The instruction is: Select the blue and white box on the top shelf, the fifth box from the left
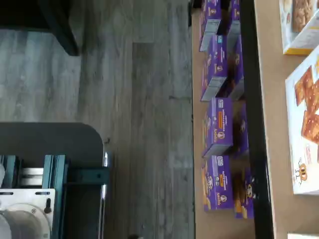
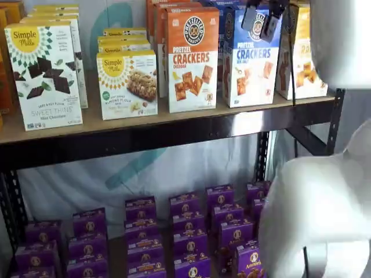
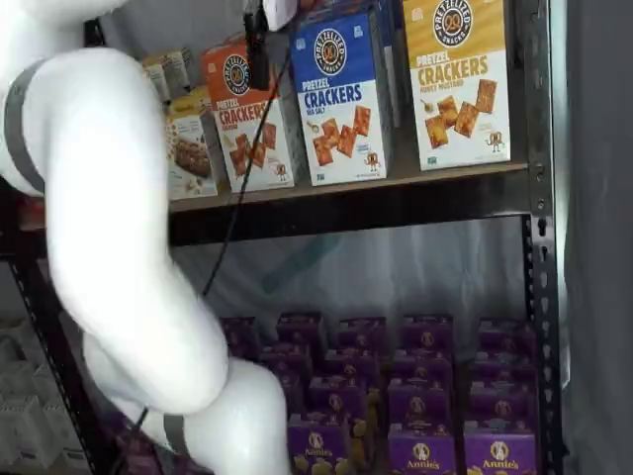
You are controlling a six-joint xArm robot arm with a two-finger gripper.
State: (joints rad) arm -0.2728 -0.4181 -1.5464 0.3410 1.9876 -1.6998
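claw: two black fingers hung from the upper edge of a shelf view, a plain gap between them, jaws wide and holding nothing. they sat in front of the upper part of the blue and white box, apart from it as far as could be told. in a shelf view from the other side only a dark finger and its cable showed, side-on, between the cartons.

blue and white box: stood upright on the top shelf, at the front edge, blue above and white below, "pretzel crackers sea salt" and square crackers on its face. orange-topped cheddar carton just beside it on one flank; yellow-topped carton on the other flank, a small gap between.

further stock on the same board: almond flour bars box and a tall white sweet thins box, each with more cartons behind.

lower level: small purple boxes in rows, visible in both shelf views.

white arm: filled one side of each shelf view, blurred in one.

wrist view: grey plank floor, purple boxes on their board, dark shelf beam, parts of cracker cartons, and a teal-bracketed mount with a white round plate.
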